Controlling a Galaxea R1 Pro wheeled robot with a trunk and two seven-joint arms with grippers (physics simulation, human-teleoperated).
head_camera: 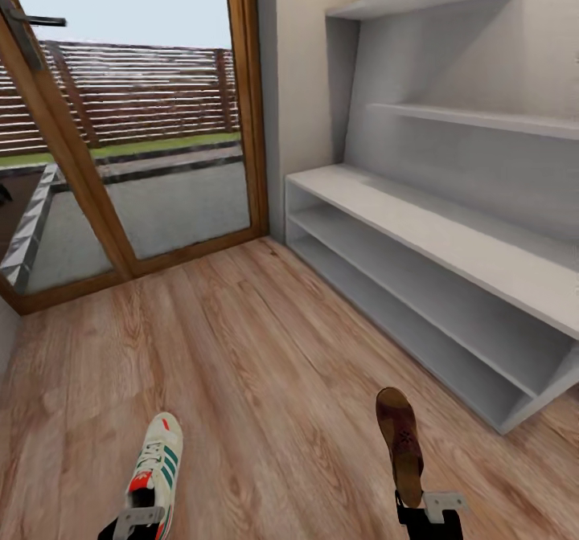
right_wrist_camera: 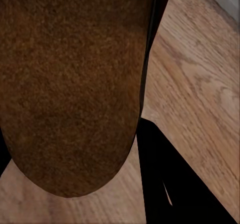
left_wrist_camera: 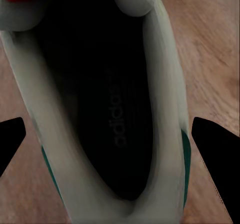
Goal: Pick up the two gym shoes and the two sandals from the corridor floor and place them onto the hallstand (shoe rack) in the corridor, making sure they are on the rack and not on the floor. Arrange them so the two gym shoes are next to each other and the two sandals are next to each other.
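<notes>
Head view shows the left gripper (head_camera: 138, 517) clamped on a gym shoe (head_camera: 157, 466) and the right gripper (head_camera: 430, 508) clamped on a sandal (head_camera: 400, 442), both held heel-first, probably for carrying to the hallstand (head_camera: 450, 235).

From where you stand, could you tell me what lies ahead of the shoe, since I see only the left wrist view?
Observer: The hallstand stands ahead to the right, its tiers bare.
Operator: Is the other arm carrying anything?
Observer: The right gripper is at the heel of a brown sandal.
Operator: And how does my gym shoe sit?
Observer: The gym shoe points toward the glass door, with the left gripper at its heel.
</notes>
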